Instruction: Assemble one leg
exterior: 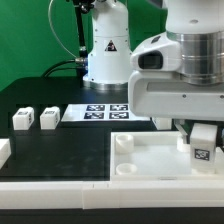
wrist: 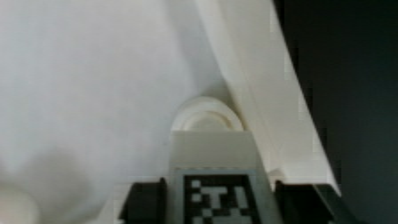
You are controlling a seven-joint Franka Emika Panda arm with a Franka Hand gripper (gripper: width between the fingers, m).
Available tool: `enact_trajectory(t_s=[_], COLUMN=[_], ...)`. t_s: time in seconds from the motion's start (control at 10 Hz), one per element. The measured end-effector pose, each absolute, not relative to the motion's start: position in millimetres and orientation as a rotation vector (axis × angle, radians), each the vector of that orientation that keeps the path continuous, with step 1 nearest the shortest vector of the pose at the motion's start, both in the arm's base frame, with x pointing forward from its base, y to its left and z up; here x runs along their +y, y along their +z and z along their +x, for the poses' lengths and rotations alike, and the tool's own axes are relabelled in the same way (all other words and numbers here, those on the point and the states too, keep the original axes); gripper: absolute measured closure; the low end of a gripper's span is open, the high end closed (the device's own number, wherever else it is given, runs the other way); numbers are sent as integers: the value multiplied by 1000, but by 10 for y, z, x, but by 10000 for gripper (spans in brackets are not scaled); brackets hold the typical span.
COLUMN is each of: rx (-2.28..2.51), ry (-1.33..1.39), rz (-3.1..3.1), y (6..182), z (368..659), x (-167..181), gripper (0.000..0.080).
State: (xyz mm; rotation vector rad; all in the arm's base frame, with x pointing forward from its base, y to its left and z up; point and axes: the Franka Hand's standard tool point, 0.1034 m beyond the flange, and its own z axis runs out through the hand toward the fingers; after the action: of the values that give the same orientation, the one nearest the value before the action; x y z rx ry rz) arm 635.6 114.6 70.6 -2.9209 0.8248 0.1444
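My gripper (exterior: 204,150) is shut on a leg (exterior: 203,145), a small white block with a black-and-white tag on its face. It holds the leg upright over the right near part of the large white square tray-like part (exterior: 150,158). In the wrist view the leg (wrist: 217,170) sits between my dark fingers (wrist: 146,203), its rounded end pointing at the tray's inner surface beside a raised rim (wrist: 267,90). Two more legs (exterior: 22,120) (exterior: 48,117) lie at the exterior view's left. Another white block (exterior: 4,152) shows at the left edge.
The marker board (exterior: 108,111) lies on the black table behind the tray. The robot base (exterior: 105,45) stands at the back. A round corner socket (exterior: 124,143) shows at the tray's far left corner, another at its near left corner (exterior: 128,170).
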Motion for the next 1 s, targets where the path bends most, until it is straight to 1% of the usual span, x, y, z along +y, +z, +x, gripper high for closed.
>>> enact_trajectory(t_s=[0.1,0.2,0.4,0.7,0.8,1.0], rx=[1073,1148,1515,1947,2026,1975], ry=[96,81,74,127,107,93], rz=[-2845,-2818,-2624,-2302,-2219,-2258], y=[707,710,709,680,664,651], z=[6339,6340,6368,6345,6357,6350], x=[1153,1157,1166,1349,1357,1357], gripper=[510,509,509,509,509,509])
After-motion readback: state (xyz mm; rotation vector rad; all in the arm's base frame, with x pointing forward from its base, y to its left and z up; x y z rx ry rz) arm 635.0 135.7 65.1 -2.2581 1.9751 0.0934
